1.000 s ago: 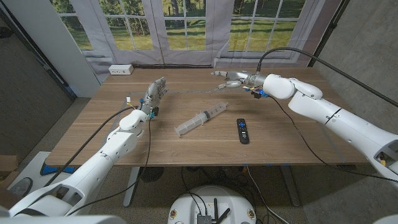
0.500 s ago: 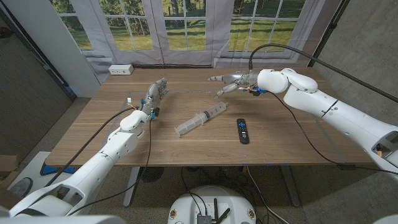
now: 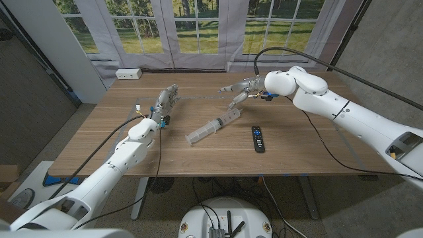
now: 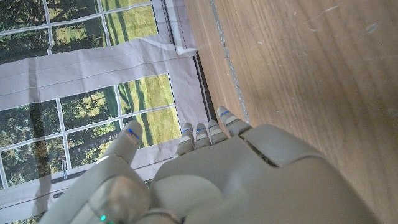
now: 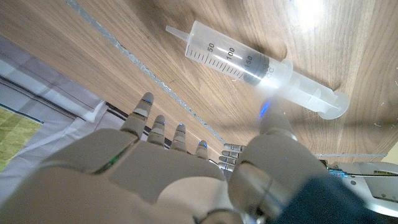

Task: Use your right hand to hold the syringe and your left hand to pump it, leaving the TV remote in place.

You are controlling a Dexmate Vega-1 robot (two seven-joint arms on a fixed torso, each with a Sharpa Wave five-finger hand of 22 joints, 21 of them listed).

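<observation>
A clear syringe (image 3: 213, 125) lies slantwise at the middle of the wooden table (image 3: 310, 149), empty, its nozzle end pointing to the far right. In the right wrist view the syringe (image 5: 249, 62) lies just beyond my fingertips, with its printed scale showing. My right hand (image 3: 238, 89) hovers above the table just past the nozzle end, fingers spread, holding nothing. The black TV remote (image 3: 257, 139) lies to the right of the syringe, apart from it. My left hand (image 3: 165, 99) is held over the table's left part, fingers straight, empty; the left wrist view looks along the back of this hand (image 4: 217, 174).
A white socket box (image 3: 128, 74) sits at the table's far left edge. Curtained windows (image 3: 198, 33) stand behind the table. My right arm's black cable (image 3: 317, 142) hangs over the table's right side. Thin tape lines (image 3: 198, 99) cross the far part of the table.
My right hand has swung to the left and a little nearer, coming down toward the syringe's nozzle end. The left arm, syringe and remote have not moved.
</observation>
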